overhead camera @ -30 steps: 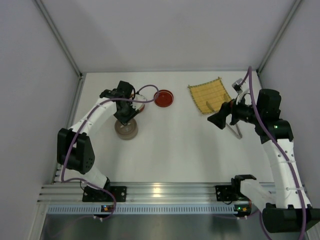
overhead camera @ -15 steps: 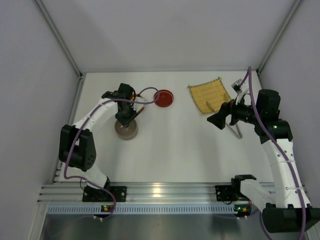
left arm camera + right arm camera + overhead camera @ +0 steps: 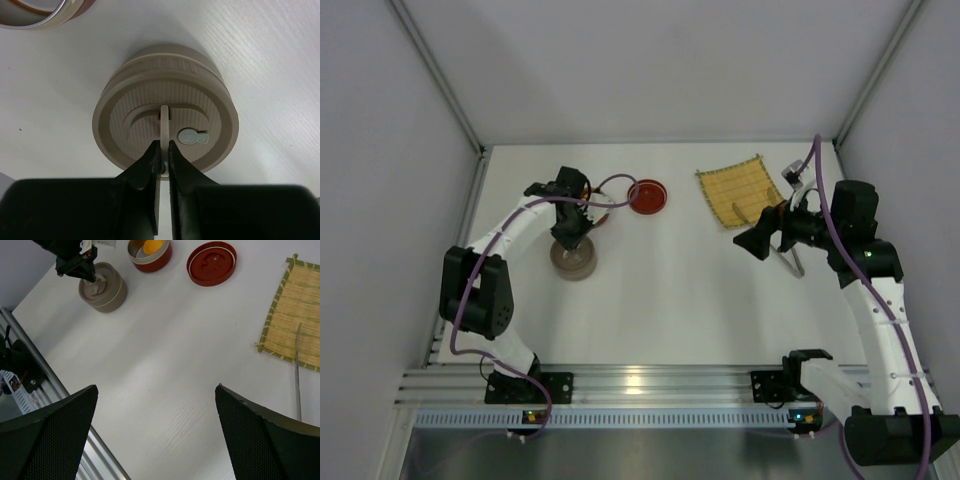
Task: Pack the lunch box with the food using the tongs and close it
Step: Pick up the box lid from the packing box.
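Observation:
A beige round lunch box part (image 3: 165, 102) with a ribbed lid stands on the white table, also seen from above (image 3: 576, 262). My left gripper (image 3: 164, 150) is shut on the thin upright handle (image 3: 164, 120) in the lid's middle. Just beyond it stands an open red tin (image 3: 150, 254) holding the orange ball of food (image 3: 153, 246). The tin's red lid (image 3: 648, 196) lies flat to its right. One arm of the silvery tongs (image 3: 298, 371) runs off the mat's near edge. My right gripper (image 3: 156, 390) hangs open over bare table, left of the tongs (image 3: 793, 258).
A yellow bamboo mat (image 3: 738, 188) lies at the back right. White walls close in the table on three sides. An aluminium rail (image 3: 640, 385) with the arm bases runs along the near edge.
My left gripper's jaws have come together on the beige lid's handle. The right arm has barely moved.

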You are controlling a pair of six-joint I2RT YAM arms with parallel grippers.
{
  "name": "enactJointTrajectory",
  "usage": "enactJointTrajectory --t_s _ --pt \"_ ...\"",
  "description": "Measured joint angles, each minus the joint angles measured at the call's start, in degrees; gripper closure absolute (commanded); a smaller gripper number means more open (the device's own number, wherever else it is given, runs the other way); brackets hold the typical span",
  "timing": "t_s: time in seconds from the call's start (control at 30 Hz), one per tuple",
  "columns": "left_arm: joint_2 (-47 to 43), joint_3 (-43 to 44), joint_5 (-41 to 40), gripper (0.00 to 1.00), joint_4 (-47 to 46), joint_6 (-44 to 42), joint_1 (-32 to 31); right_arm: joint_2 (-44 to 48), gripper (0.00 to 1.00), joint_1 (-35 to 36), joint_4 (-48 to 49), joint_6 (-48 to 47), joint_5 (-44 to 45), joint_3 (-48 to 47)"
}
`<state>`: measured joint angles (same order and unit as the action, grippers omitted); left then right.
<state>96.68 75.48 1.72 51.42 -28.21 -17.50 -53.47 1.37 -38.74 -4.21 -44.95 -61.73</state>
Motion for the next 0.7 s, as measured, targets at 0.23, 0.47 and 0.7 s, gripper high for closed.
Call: enactJointTrajectory --t_s 0.23,0.47,0.7 --pt "-0.1 1.8 -0.1 0.96 1.9 0.0 0.0 0.0 0.01 0.0 0.0 0.0 -0.2 0.0" --pt "-1.2 7.7 -0.1 1.0 5.4 0.3 0.0 0.1 0.01 0.0 0.0 0.5 -0.2 0.0" --pt "-1.4 8.5 1.7 1.0 8.7 4.8 0.7 0.2 0.01 0.0 0.1 0.5 -0.3 0.0"
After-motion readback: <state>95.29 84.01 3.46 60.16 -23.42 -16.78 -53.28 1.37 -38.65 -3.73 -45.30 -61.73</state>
